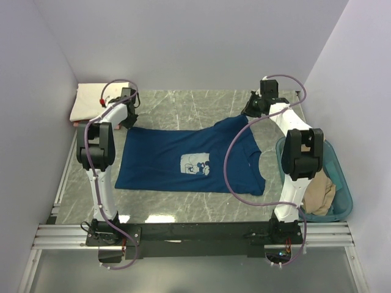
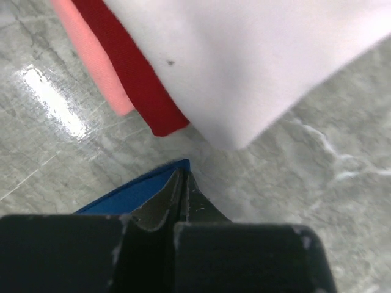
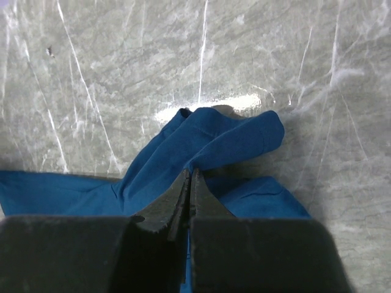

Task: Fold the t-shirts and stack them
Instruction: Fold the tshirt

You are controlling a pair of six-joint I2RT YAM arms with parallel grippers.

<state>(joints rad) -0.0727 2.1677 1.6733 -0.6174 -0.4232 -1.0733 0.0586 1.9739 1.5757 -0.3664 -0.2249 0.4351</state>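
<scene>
1. Black fingers of the left gripper (image 2: 182, 182) are pressed together, pinching a corner of the dark blue t-shirt (image 1: 183, 162) low against the table (image 1: 183, 104).
2. The right gripper (image 3: 189, 180) has its fingers closed too, clamped on a bunched fold of the same shirt. The cloth puffs out just beyond the tips.
3. The dark blue t-shirt lies mostly flat across the middle of the grey marbled table with its pale square print (image 1: 195, 165) facing up. Its far right part is drawn up toward the right gripper, and its far left corner sits at the left gripper.
4. Just past the left gripper's tips is a folded cream t-shirt (image 2: 256, 61) in the far left corner. It lies on top of red cloth (image 2: 134, 73) and pink cloth (image 2: 91, 55), whose edges stick out from under it.
5. At the right edge of the table, beside the right arm, stands a teal tub (image 1: 343, 183) with a tan t-shirt (image 1: 321, 192) crumpled inside.
</scene>
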